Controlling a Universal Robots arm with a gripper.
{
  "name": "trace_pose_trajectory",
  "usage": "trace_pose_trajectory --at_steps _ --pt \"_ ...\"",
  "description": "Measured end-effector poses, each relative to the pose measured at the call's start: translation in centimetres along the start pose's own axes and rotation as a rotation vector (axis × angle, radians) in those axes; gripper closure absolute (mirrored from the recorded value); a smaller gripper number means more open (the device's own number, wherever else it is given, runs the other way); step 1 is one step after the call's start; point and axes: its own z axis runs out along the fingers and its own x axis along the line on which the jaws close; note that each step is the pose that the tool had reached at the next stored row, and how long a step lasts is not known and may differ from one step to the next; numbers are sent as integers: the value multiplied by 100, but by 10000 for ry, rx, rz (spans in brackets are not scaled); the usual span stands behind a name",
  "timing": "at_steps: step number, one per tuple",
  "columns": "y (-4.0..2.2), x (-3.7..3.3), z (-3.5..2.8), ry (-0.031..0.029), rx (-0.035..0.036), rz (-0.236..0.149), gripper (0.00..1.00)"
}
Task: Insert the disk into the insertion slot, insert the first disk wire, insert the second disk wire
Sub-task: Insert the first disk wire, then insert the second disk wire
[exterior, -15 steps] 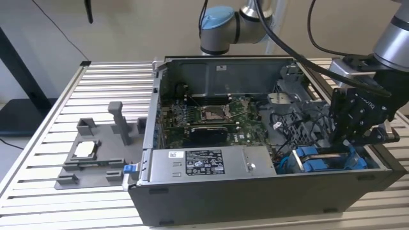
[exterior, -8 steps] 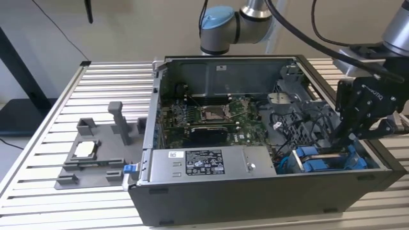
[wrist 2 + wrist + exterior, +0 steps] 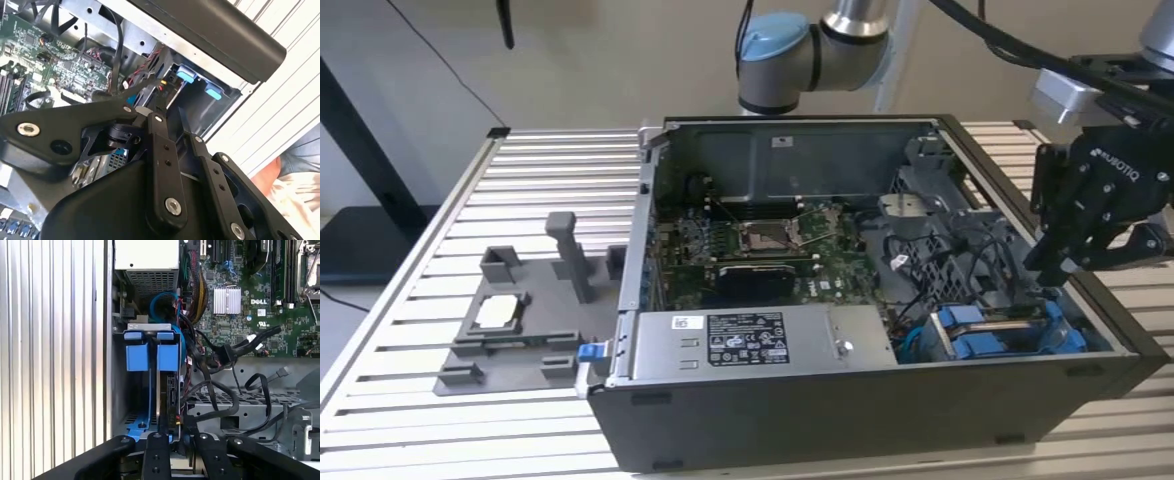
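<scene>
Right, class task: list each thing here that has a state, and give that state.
computer case: open, side panel off, lying on its side.
disk: seated edge-on in the insertion slot.
insertion slot: occupied by the disk.
gripper: reaching down into the case by the disk.
black cables: loose in the case; whether plugged in, cannot tell.

Pincer point(image 3: 1057, 268) just above insertion slot point(image 3: 1003, 335)

The gripper point(image 3: 1054, 268) was finished in black. The insertion slot point(image 3: 119, 390) was seen as dark grey metal with bright blue tabs. The motherboard point(image 3: 761, 245) was coloured green. The table point(image 3: 414, 300) was patterned with pale silver parallel slats. The cable bundle point(image 3: 225, 352) appeared black, possibly with red strands.
</scene>
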Motion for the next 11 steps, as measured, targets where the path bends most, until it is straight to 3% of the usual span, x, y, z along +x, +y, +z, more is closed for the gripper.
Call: trace_pose_trajectory --at_steps 5,9,11 --pt "48 -9 -39 8 53 0 73" --pt "90 -36 -44 15 128 5 73" --pt "91 -41 -43 15 131 10 73"
